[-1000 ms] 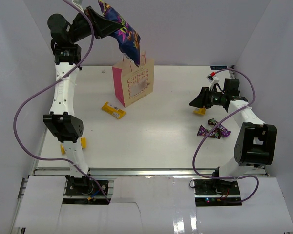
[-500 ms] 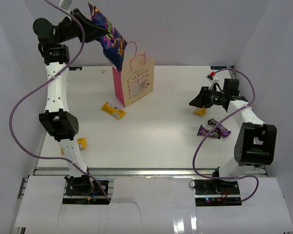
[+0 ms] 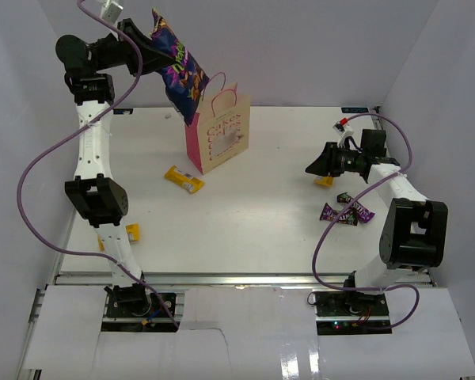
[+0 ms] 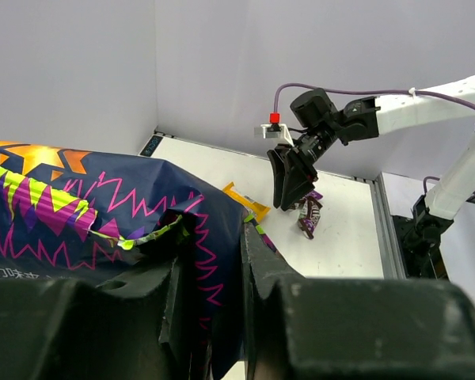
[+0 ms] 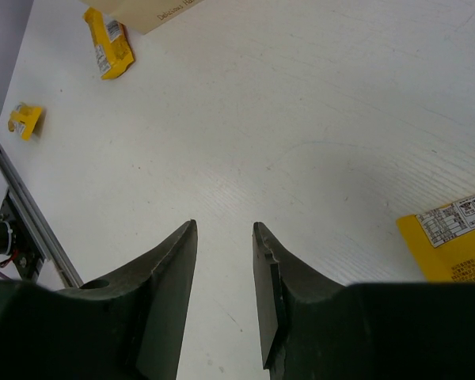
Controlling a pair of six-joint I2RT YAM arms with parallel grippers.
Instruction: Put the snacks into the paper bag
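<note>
My left gripper [image 3: 148,49] is raised high over the far left of the white table [image 3: 261,222], jaws clamped on the top edge of the large glossy purple chip bag with orange-yellow print [image 3: 178,73]. The chip bag hangs down, its lower corner at the left rim of the tan kraft paper gift bag with pink sides and loop handles [image 3: 219,136]. I cannot tell whether that corner is inside the mouth.

My right gripper [image 5: 224,237] hovers low at the right with its jaws apart and nothing between them. A small yellow wrapped bar [image 5: 453,236] lies just beside it, and dark purple candy packets [image 3: 347,211] lie nearer its base. Another yellow bar [image 3: 184,179] lies in front of the gift bag, and a third [image 3: 131,232] lies by the left arm.
</note>
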